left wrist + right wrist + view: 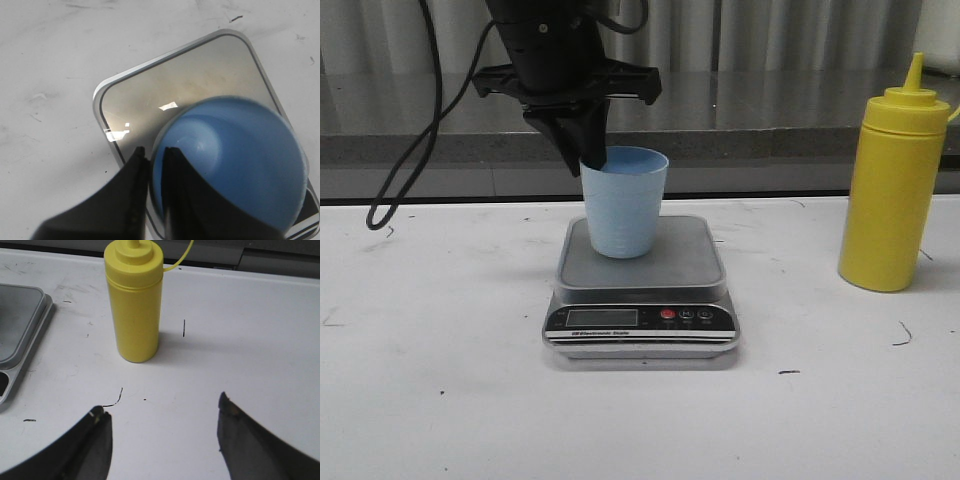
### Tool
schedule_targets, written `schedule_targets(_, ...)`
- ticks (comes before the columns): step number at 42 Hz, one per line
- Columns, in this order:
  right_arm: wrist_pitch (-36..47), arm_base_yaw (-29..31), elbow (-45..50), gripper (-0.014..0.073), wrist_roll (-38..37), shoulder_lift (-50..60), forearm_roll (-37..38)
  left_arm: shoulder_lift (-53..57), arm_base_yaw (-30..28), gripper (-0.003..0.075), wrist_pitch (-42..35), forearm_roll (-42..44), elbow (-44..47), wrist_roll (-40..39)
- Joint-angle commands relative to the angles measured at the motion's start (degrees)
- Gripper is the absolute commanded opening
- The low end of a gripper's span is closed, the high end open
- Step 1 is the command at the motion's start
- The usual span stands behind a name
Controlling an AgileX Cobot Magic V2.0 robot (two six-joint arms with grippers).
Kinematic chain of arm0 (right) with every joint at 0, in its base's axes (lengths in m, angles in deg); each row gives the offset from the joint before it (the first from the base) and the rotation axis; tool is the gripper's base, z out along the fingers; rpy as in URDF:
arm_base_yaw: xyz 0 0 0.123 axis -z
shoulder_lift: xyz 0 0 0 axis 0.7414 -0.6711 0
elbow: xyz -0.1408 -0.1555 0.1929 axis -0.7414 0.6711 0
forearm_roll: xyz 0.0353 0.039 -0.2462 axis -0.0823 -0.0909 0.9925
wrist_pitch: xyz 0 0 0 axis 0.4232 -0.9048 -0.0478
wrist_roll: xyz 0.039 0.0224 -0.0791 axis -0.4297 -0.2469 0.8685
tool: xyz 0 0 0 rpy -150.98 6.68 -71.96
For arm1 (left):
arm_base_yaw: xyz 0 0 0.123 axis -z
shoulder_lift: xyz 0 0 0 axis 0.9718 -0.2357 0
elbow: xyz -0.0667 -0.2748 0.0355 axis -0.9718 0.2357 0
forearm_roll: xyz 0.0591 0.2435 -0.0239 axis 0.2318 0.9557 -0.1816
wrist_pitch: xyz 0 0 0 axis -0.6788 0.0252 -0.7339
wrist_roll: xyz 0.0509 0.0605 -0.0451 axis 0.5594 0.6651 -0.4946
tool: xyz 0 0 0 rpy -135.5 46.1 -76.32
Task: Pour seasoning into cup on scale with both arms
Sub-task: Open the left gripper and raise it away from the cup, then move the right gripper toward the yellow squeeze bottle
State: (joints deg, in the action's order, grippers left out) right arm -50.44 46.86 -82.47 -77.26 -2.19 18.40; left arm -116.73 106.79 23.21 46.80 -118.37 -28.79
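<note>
The light blue cup [624, 203] stands upright on the steel platform of the scale [688, 262]. My left gripper [590, 160] comes down from above and is shut on the cup's left rim, one finger inside and one outside, as the left wrist view [154, 152] shows with the cup [235, 160] and the scale [190, 80] below. The yellow seasoning bottle [894, 188] stands upright on the table at the right. My right gripper [162, 407] is open and empty, a short way in front of the bottle [134, 300]; it is out of the front view.
The white table [440, 400] carries small dark scuff marks. A grey ledge [770, 120] and corrugated wall run along the back. A black cable [410, 150] hangs at the back left. The scale's corner shows in the right wrist view [20, 320].
</note>
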Motion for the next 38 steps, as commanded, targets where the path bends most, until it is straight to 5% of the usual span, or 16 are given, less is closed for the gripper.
schedule_targets(1, 3.9, 0.2, -1.7, 0.0479, 0.4, -0.3, 0.5, 2.9, 0.4, 0.0169, -1.8, -0.6, -1.9, 0.2)
schedule_targets(12, 3.9, 0.2, -1.7, 0.0479, 0.4, -0.3, 0.5, 4.2, 0.4, 0.0436, -2.2, -0.7, -1.9, 0.4)
schedule_targets(24, 3.9, 0.2, -1.7, 0.0479, 0.4, -0.3, 0.5, 14.2, 0.3, 0.0372, 0.3, 0.2, -0.8, 3.3)
schedule_targets(38, 3.9, 0.2, -1.7, 0.0479, 0.4, -0.3, 0.5, 36.2, -0.4, 0.0313, -7.7, 4.1, 18.8, 3.3)
